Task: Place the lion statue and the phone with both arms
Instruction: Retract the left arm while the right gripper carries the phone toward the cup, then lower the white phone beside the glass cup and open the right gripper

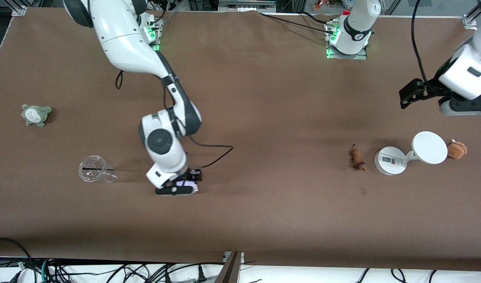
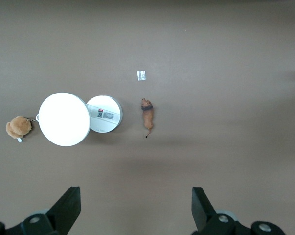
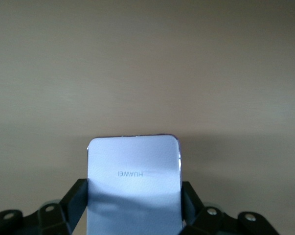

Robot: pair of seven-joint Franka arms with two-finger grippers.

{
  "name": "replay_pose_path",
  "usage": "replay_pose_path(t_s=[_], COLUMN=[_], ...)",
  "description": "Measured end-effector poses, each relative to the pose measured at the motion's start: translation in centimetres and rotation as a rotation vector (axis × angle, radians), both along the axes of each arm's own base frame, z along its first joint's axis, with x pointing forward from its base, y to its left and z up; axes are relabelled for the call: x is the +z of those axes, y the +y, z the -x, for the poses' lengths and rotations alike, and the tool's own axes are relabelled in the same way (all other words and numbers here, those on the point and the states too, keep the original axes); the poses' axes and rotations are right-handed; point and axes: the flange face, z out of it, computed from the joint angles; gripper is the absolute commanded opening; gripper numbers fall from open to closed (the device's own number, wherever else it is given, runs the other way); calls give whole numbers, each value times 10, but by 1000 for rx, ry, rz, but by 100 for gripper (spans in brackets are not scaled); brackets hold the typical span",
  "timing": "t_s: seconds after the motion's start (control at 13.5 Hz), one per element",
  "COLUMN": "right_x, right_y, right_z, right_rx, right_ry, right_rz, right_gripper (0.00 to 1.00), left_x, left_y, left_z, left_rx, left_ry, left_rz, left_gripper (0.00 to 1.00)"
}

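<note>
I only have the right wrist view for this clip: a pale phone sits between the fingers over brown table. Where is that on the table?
Observer: The right end effector is low beside a clear plastic cup, closed on the phone.
Operator: And the lion statue?
Observer: The lion statue lies untouched on the table beside a white stand.
Operator: What is the left arm doing?
Observer: The left end effector hangs open, high over that end of the table.

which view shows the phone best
The right wrist view: the phone fills its middle, back side with lettering plain, clamped between the right gripper's fingers. The front view shows only a pale sliver under that gripper. The left wrist view misses it.
</note>
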Motion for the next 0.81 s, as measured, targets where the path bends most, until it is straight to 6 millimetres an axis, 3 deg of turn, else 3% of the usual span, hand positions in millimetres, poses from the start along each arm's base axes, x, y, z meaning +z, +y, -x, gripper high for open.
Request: replay_pose_path(t_s=[0.15, 0.37, 0.52, 0.67, 0.81], right_x=[-1, -11, -19, -26, -29], right_y=[-40, -98, -136, -156, -158], right_z=[-9, -15, -17, -16, -14], right_rx=[-7, -14, 3, -1, -4], right_ry=[57, 115, 141, 159, 166], right_rz=[22, 41, 47, 50, 53], right_gripper=[41, 41, 41, 41, 41], left_x=[5, -8, -8, -5, -9], left_y=[11, 35, 42, 41, 41], left_z=[1, 3, 16, 26, 26], left_rx=[12, 49, 61, 60, 59], left_ry=[8, 44, 51, 52, 57], left_rz=[39, 67, 63, 61, 60], left_gripper=[100, 100, 100, 100, 100])
